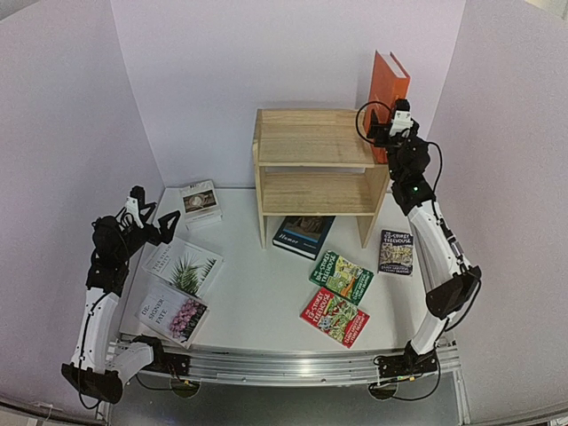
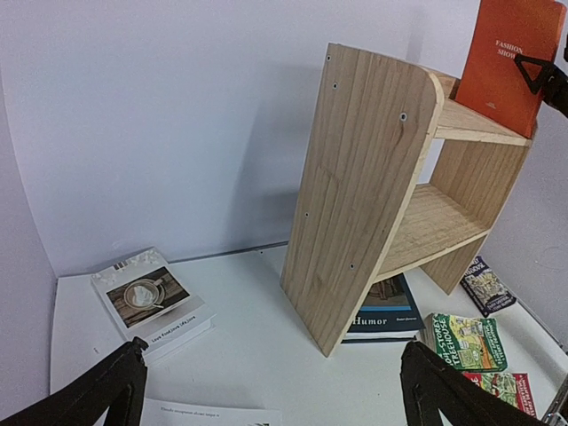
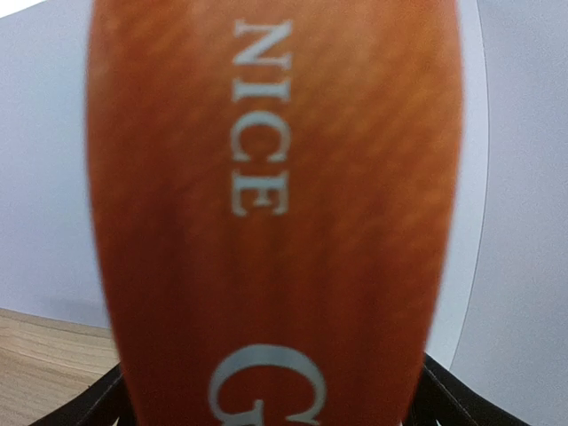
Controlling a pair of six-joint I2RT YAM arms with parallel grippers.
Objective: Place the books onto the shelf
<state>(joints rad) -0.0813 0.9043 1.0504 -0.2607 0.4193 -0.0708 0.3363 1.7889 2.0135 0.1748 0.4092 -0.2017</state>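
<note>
The orange book (image 1: pixel 390 84) stands upright at the right end of the wooden shelf's (image 1: pixel 311 160) top tier. Its spine (image 3: pixel 275 222) fills the right wrist view. My right gripper (image 1: pixel 393 124) is open, its fingers standing just outside the spine's two edges low down. Flat on the table lie the other books: navy "Humor" (image 1: pixel 303 235), a green paperback (image 1: pixel 342 276), a red one (image 1: pixel 335 316), a dark one (image 1: pixel 396 251), the plant book (image 1: pixel 185 266), the pink-flower book (image 1: pixel 173 312) and a small white book (image 1: pixel 200 201). My left gripper (image 2: pixel 275 348) hovers open and empty at the left.
The shelf's lower tier (image 2: pixel 435 217) is bare, and "Humor" (image 2: pixel 386 318) lies partly under the shelf's front. White walls close in the table at the back and on both sides.
</note>
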